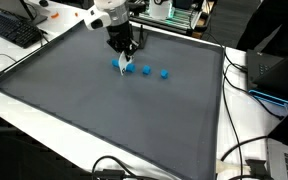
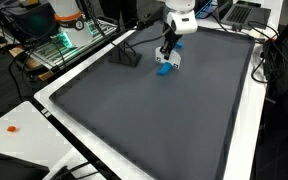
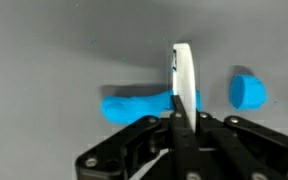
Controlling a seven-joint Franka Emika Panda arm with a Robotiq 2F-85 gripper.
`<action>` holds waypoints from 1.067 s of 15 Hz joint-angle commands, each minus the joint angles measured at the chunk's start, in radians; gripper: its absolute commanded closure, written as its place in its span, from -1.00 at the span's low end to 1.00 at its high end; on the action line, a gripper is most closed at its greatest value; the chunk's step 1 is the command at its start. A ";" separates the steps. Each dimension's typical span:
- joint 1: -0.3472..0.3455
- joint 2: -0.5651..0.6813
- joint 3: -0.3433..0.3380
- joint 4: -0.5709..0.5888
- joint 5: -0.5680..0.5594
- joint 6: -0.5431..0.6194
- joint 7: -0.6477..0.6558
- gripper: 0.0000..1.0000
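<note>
1. Lab bench with cables and gear all round. A dark grey mat point(image 1: 104, 120) covers the white table.
2. My gripper point(image 1: 125, 55) hangs low over the mat's far part, jaws pinched tight on a thin white strip point(image 3: 184, 75).
3. The strip's free end meets a long blue piece point(image 3: 134, 106) on the mat. I cannot tell whether it touches or sits just above.
4. Beside that lie a near blue block point(image 1: 146, 72) and a far blue block point(image 1: 164, 73), apart from me.
5. My reckoning: the strip is in hand, and no blue item has been lifted.
</note>
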 commanded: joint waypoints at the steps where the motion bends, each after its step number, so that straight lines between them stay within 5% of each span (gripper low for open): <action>1: -0.012 0.048 0.007 -0.013 0.007 0.031 -0.024 0.98; 16: -0.007 0.007 0.032 -0.038 0.091 0.026 -0.005 0.98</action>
